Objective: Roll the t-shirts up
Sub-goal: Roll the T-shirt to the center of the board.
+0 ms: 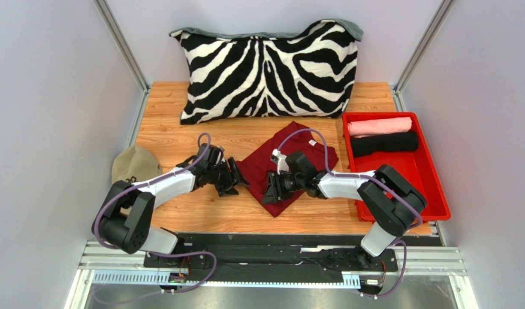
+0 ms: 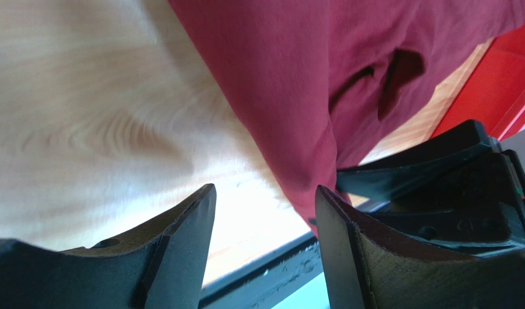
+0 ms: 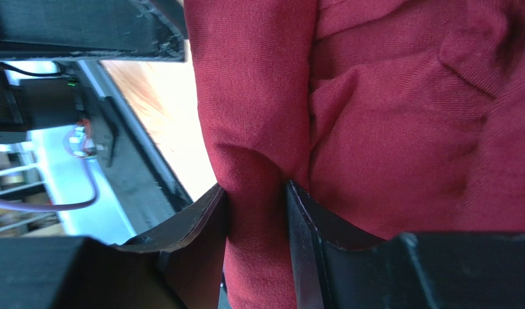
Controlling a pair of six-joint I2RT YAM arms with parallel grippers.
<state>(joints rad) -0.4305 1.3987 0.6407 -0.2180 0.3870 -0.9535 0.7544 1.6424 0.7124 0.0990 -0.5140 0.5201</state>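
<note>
A maroon t-shirt point(image 1: 296, 161) lies folded on the wooden table, its near corner pointing toward the arms. My right gripper point(image 1: 271, 190) is shut on a thick fold of this maroon t-shirt point(image 3: 258, 193) near its front corner. My left gripper point(image 1: 229, 182) stands open at the shirt's left edge; bare wood shows between its fingers point(image 2: 194, 225), and the maroon cloth point(image 2: 291, 96) lies just beyond the right one. A rolled pale pink t-shirt point(image 1: 379, 126) and a rolled black t-shirt point(image 1: 383, 143) lie in the red tray point(image 1: 418, 187).
A large zebra-striped pillow point(image 1: 268, 67) leans against the back wall. A khaki cap point(image 1: 133, 164) sits at the table's left edge beside the left arm. Grey walls close in both sides.
</note>
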